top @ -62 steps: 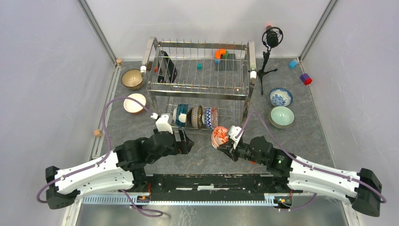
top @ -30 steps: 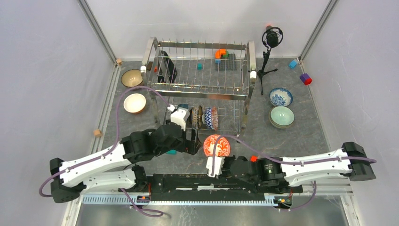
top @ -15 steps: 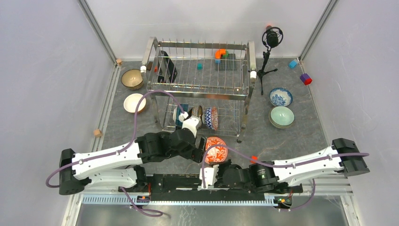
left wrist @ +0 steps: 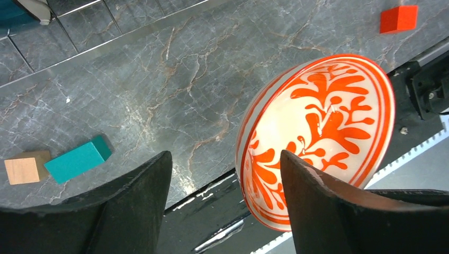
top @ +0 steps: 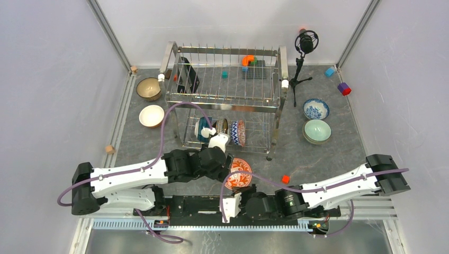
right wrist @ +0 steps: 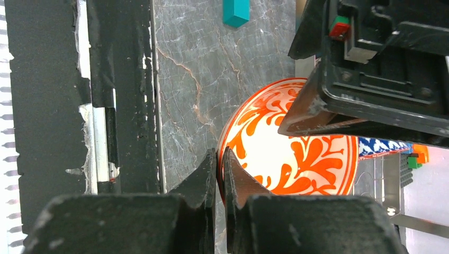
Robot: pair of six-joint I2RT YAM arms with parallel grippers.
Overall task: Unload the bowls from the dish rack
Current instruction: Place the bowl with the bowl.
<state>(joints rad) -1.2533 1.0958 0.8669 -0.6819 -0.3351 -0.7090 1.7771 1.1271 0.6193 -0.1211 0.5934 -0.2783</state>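
- Red-and-white bowl [right wrist: 296, 153], tilted by the table [top: 328, 153]'s near edge, has its rim pinched in the narrow jaws of the right gripper [right wrist: 219, 159].
- Left gripper [left wrist: 225, 159] spreads wide over it.
- The bowl has come nearer that edge than before.

No writing, label, brand name, number or sign can be read on anything in any of the three views.

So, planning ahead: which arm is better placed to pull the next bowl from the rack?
Left, probably: left gripper open and near the dish rack; right gripper shut on the red-and-white bowl.
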